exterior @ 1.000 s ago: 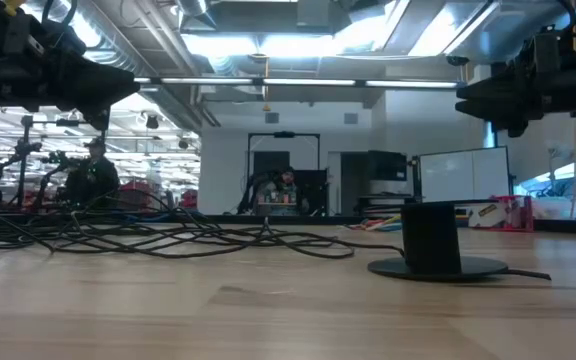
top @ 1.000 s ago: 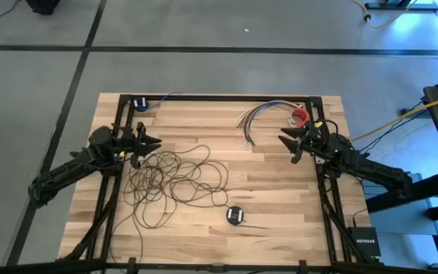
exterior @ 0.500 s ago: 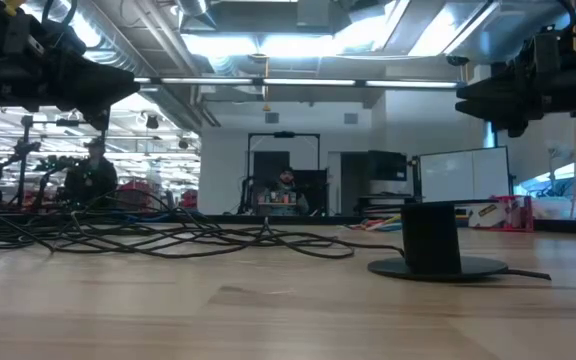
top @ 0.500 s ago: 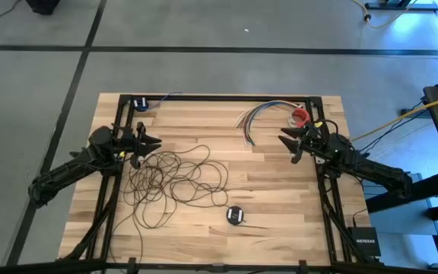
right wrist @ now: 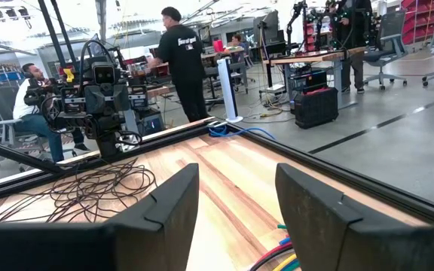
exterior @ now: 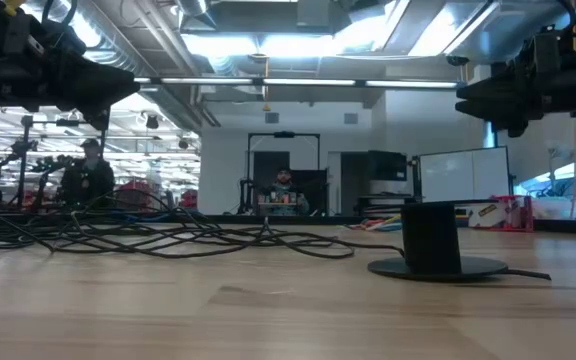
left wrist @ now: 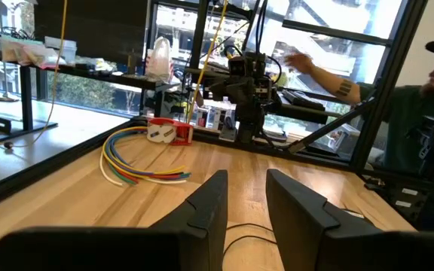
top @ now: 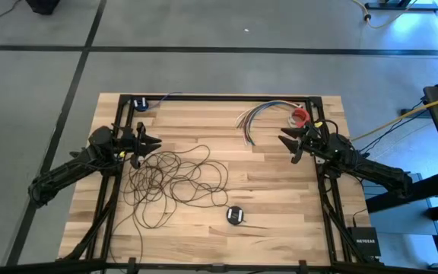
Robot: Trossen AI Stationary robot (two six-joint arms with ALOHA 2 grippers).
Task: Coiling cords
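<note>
The cords [top: 169, 179] lie as a loose tangle of thin dark loops on the left half of the wooden table [top: 280, 190]. One strand leads to a small black round puck [top: 235, 215], which stands on its flat base near the front edge. The low view shows the puck [exterior: 433, 245] and the tangle [exterior: 148, 238] flat on the wood. My left gripper [top: 154, 141] hangs above the tangle's far left edge, level and open, with nothing between its fingers [left wrist: 209, 207]. My right gripper [top: 284, 142] hangs open at the table's right, away from the cords [right wrist: 89, 188].
A short bundle of multicoloured wires [top: 253, 116] lies at the far right, beside a red and white object [top: 300, 116]. A small blue object [top: 140, 103] sits at the far left corner. A black frame [top: 219, 98] rims the table. People [right wrist: 179, 60] are in the room beyond it.
</note>
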